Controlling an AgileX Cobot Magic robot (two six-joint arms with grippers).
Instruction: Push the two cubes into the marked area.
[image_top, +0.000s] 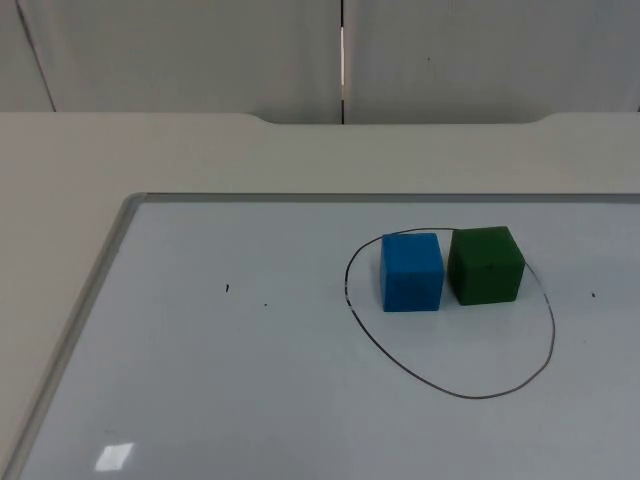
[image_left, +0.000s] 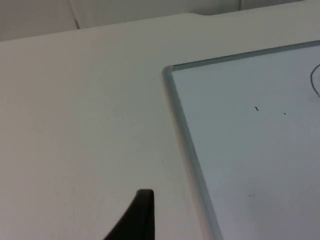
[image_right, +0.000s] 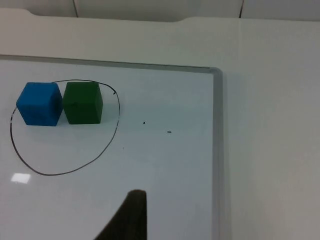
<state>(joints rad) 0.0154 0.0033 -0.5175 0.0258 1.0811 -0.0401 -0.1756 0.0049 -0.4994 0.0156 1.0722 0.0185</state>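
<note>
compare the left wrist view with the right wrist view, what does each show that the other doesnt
Only the left wrist view: the whiteboard's other framed corner with bare table beside it, the left pincer's fingertip over the table, and just a short arc of the drawn outline at the frame edge.

Only the right wrist view: the blue cube and green cube side by side inside the whole drawn outline, with the right pincer's fingertip over the board.

Both: the whiteboard on the white table, small ink specks, and the grey partition wall behind.

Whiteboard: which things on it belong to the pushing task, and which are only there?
Belong to the task:
blue cube, inside the loop
green cube, beside it, inside the loop
drawn loop, the marked area

Only there:
whiteboard itself, with small ink specks
white table
grey partition wall
</note>
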